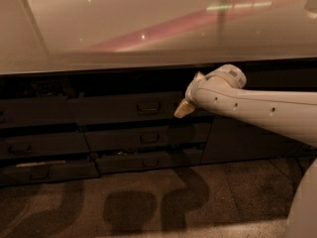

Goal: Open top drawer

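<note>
– So, what do the surface and the room look like?
– A pale, glossy desk point(124, 29) fills the far upper half, with streaks of light and a pinkish band reflected on it. Its front edge runs left to right, and below it stand dark grey cabinet fronts. The floor point(237, 192) near us is speckled brown and carries soft shadows.

– Where is the top drawer?
– The top drawer point(109, 110) sits right under the desk edge, middle of the scene, with its small handle point(148, 107) at the centre. A dark gap runs along its upper edge.

– And the gripper?
– The gripper point(191, 93) reaches in from the right on a cream arm point(257, 108). Its fingers are spread apart with nothing between them; the lower fingertip point(183, 110) hangs in front of the drawer's right end, just right of the handle. Whether it touches the front, I cannot tell.

– What else is around?
– Two shorter drawers point(143, 138) stack beneath, more drawer fronts point(42, 145) lie left, and a flat cabinet door point(247, 140) stands right, behind the arm.

– Room to move?
– Open floor lies in front of the drawers.
</note>
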Available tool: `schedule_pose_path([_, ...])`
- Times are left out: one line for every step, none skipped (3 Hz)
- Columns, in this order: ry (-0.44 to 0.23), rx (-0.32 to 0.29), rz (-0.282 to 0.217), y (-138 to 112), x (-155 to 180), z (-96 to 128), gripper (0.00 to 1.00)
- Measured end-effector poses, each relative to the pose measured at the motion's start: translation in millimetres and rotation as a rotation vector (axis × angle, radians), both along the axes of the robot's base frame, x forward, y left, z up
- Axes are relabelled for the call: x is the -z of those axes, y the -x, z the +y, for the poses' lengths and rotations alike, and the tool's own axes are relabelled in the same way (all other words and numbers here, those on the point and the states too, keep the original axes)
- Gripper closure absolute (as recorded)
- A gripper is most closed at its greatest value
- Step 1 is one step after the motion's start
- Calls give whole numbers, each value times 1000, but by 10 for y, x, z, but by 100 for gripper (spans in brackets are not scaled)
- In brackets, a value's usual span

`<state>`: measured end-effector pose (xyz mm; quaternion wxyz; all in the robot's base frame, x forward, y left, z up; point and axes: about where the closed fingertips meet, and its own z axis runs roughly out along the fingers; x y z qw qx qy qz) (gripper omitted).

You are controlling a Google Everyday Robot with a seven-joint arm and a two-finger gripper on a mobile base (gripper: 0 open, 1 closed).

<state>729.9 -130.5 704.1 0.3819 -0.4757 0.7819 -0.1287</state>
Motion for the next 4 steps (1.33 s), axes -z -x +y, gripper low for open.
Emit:
schedule_pose_path([32, 14, 70, -72, 340, -19, 0])
schedule_pose_path([63, 34, 165, -111, 913, -48, 0])
schedule_pose_path([63, 34, 165, -111, 911, -48, 0])
schedule_pose_path([62, 34, 165, -111, 861, -48, 0])
